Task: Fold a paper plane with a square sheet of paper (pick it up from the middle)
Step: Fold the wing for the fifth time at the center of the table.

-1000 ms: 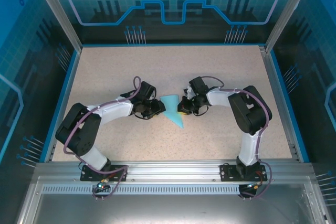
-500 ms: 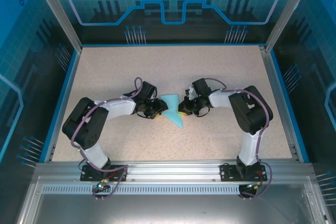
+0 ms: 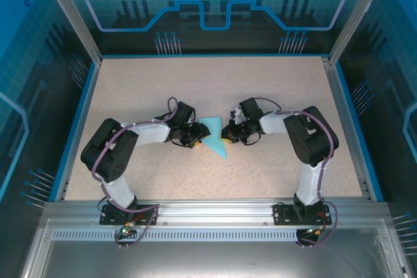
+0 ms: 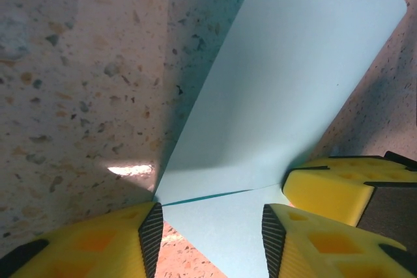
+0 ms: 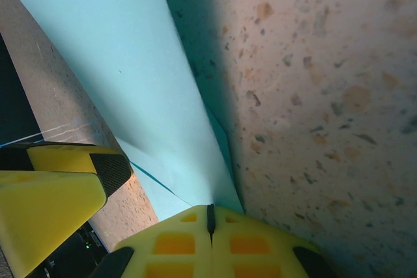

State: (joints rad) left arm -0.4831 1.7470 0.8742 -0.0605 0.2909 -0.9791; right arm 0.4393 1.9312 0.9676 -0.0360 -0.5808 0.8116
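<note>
Top view first: your left gripper (image 3: 195, 136) has crept right over the last second. Its elbow has swung in from the near-left, and the gripper now sits against the left edge of the paper (image 3: 214, 133). The paper itself hasn't budged. It's a folded, pointed cyan shape in the middle of the table (image 3: 273, 83), tip aimed near and right. Your right gripper (image 3: 228, 134) hasn't shifted either and is parked on the paper's right edge.

Over to the left wrist: the left gripper (image 4: 208, 231) has its jaws apart, one yellow pad on each side. The paper (image 4: 280, 83) lies flat between them, with a dark crease line running across the gap. Nothing is pinched there, so that hand is released.

Right wrist now: the right gripper (image 5: 210, 221) has its pads pressed tight together, and the edge of the paper (image 5: 111, 69) runs straight into the seam. It's clenched on the paper.

So here's my read: the right side is anchoring while your left lines up over the crease for the next flap. There's still folding to do, because no finished dart shows yet.
</note>
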